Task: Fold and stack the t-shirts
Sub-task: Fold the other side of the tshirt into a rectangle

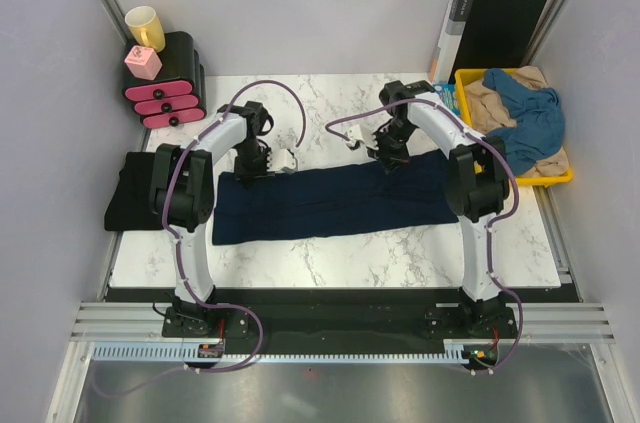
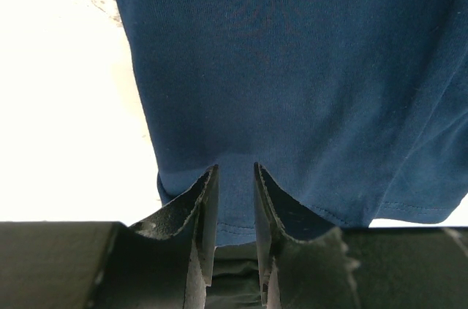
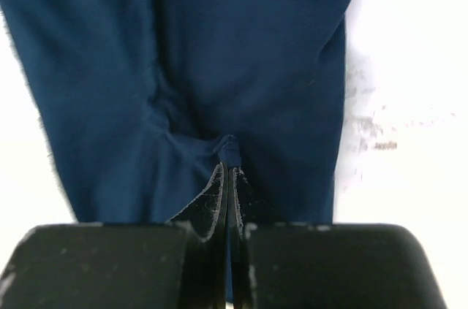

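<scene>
Nearest the lens, the left gripper [image 2: 234, 177] has its fingers spread a little; the hem of the navy t-shirt [image 2: 292, 68] lies in the gap, not pinched. At the far left of the table [image 1: 330, 253] a black t-shirt [image 1: 132, 195] lies apparently folded, likely the start of the stack; the navy one stretches as a long flat band across the middle, seemingly folded lengthwise but not yet crosswise; the right gripper [image 3: 228, 170] is pressed together on a small ruck of navy cloth at the band's far edge; further right, a medium-blue t-shirt [image 1: 530, 118] and a beige t-shirt [image 1: 490, 98] sit crumpled in the yellow tray [image 1: 550, 181], unfolded; most of the work seems left.
</scene>
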